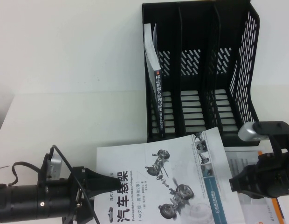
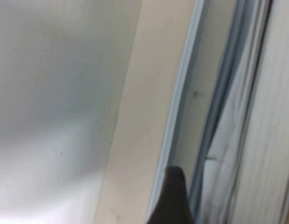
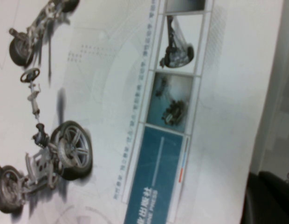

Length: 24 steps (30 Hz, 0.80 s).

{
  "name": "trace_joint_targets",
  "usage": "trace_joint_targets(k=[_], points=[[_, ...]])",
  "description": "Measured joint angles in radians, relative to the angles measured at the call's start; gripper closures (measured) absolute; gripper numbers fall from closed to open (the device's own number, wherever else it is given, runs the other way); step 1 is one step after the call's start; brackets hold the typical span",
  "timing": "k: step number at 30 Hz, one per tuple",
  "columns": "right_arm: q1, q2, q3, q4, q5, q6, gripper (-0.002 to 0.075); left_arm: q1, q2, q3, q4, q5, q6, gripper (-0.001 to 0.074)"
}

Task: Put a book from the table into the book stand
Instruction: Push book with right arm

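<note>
The book (image 1: 172, 182), white with grey car-suspension drawings and a bold black title, lies at the front centre of the table (image 1: 65, 126). Its far corner reaches the foot of the book stand (image 1: 200, 70). My left gripper (image 1: 105, 183) is at the book's left edge. The left wrist view shows the book's page edges (image 2: 256, 116) close up beside a dark part of that gripper. My right gripper (image 1: 235, 183) is at the book's right edge. The right wrist view is filled by the cover (image 3: 112, 107). The three-slot black stand is at the back right.
A black-spined book (image 1: 158, 100) stands leaning in the stand's left slot; the other two slots hold nothing. Another white book (image 1: 244, 161) with some orange lies at the front right, partly under the right arm. Bare tabletop lies to the left.
</note>
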Motion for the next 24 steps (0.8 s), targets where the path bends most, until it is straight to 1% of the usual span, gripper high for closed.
trace_joint_targets(k=[10,14,19,22,24], points=[[0.0,0.0,0.0,0.0,0.0,0.0,0.0729,-0.032,0.013,0.0,-0.02,-0.011,0.004,0.0205],[0.0,0.0,0.0,0.0,0.0,0.0,0.0729,-0.065,0.013,0.0,-0.022,-0.054,0.004,0.0225],[0.0,0.0,0.0,0.0,0.0,0.0,0.0729,-0.084,0.015,0.0,-0.022,-0.052,0.006,0.0239],[0.0,0.0,0.0,0.0,0.0,0.0,0.0729,-0.084,0.015,0.0,-0.022,-0.051,0.006,0.0273],[0.0,0.0,0.0,0.0,0.0,-0.002,0.0729,-0.084,0.015,0.0,-0.022,-0.051,0.006,0.0324]])
